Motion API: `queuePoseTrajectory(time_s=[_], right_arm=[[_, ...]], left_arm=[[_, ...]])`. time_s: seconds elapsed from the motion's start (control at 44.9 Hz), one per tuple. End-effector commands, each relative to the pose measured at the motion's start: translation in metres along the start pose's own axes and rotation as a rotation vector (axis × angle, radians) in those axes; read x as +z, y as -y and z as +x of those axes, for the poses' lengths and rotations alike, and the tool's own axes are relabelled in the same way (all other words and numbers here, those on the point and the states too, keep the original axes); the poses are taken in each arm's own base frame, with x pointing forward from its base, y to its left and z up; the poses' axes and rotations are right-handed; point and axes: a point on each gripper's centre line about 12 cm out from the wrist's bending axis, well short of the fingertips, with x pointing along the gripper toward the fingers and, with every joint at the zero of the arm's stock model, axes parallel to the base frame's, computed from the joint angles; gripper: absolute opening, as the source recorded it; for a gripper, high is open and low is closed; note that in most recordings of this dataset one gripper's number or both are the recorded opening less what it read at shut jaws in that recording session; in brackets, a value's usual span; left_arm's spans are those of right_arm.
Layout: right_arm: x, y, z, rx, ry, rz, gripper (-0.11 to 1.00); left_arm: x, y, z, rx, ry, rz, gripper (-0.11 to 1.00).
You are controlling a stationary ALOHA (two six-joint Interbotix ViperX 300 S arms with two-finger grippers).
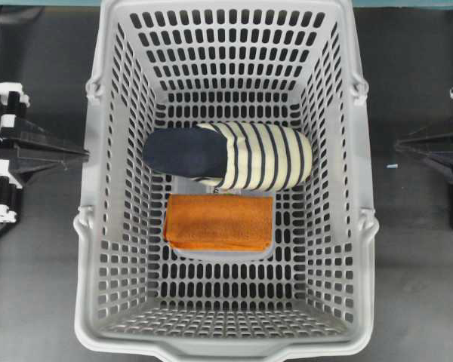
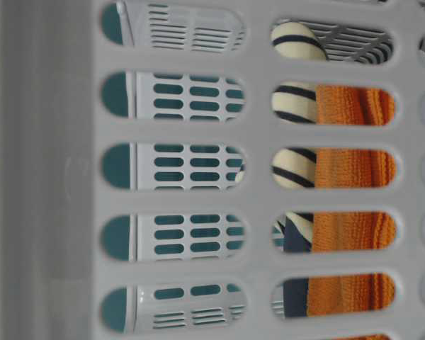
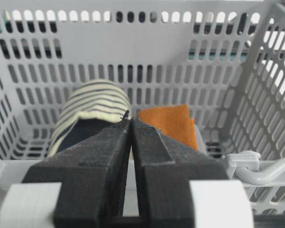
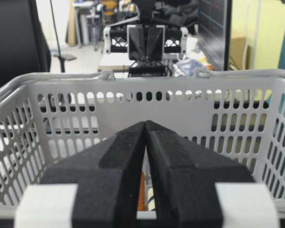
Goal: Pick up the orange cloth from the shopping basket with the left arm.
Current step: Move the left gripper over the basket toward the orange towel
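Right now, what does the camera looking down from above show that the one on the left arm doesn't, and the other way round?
Only the overhead view shows the whole basket from above, with both arms parked outside it, left hand and right hand. Only the left wrist view shows that hand's fingers pressed shut, empty, at the basket's rim. Both show the orange cloth lying flat beside the striped bundle on the basket floor.

1. The left arm (image 1: 23,151) sits at the left edge of the overhead view, pulled back, pointing level toward the middle.
2. The left gripper (image 3: 129,121) has its two black fingers pressed together at the tips, holding nothing.
3. The right arm (image 1: 438,147) mirrors it at the right edge.
4. The right gripper (image 4: 146,124) is likewise closed tip to tip and empty.
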Motion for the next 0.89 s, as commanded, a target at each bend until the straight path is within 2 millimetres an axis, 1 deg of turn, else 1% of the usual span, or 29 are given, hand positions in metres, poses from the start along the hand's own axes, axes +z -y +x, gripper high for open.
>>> queuePoseTrajectory(time_s=[0.0, 0.022, 0.067, 0.089, 0.245, 0.312, 0.423, 0.534, 0.557, 0.713, 0.735, 0.868], right_arm=[[0.002, 0.002, 0.003, -0.008, 0.003, 0.005, 0.0], [0.001, 0.002, 0.002, -0.011, 0.0, 0.008, 0.0], [0.0, 0.003, 0.002, -0.014, -0.009, 0.011, 0.0], [-0.001, 0.003, 0.002, -0.015, -0.012, 0.013, 0.0], [-0.002, 0.002, 0.002, -0.013, -0.031, 0.014, 0.0], [-0.002, 0.002, 0.002, -0.014, -0.034, 0.016, 0.0], [-0.003, 0.002, 0.001, -0.013, -0.038, 0.014, 0.0], [-0.003, 0.002, 0.001, -0.012, -0.044, 0.015, 0.0], [-0.003, 0.002, 0.001, -0.012, -0.046, 0.015, 0.0], [-0.005, 0.002, 0.0, -0.01, -0.066, 0.015, 0.0], [-0.005, 0.002, 0.0, -0.01, -0.066, 0.015, 0.0], [-0.005, 0.002, -0.002, -0.01, -0.067, 0.013, 0.0]], left_arm=[[0.014, 0.0, 0.011, -0.003, -0.046, 0.01, 0.06], [0.016, 0.0, 0.014, -0.002, -0.069, 0.004, 0.06], [0.021, -0.001, 0.021, 0.002, -0.126, -0.005, 0.01], [0.023, -0.001, 0.025, 0.003, -0.163, -0.008, 0.0], [0.043, 0.0, 0.048, 0.006, -0.31, -0.004, 0.0], [0.051, 0.001, 0.064, 0.002, -0.369, 0.004, 0.0], [0.055, 0.004, 0.09, -0.006, -0.481, 0.009, 0.0], [0.054, 0.009, 0.117, -0.018, -0.584, 0.013, 0.0], [0.051, 0.012, 0.125, -0.025, -0.619, 0.016, 0.0], [0.036, 0.028, 0.157, -0.059, -0.779, 0.029, 0.0], [0.033, 0.031, 0.164, -0.062, -0.805, 0.029, 0.0], [0.019, 0.036, 0.19, -0.062, -0.904, 0.03, 0.01]])
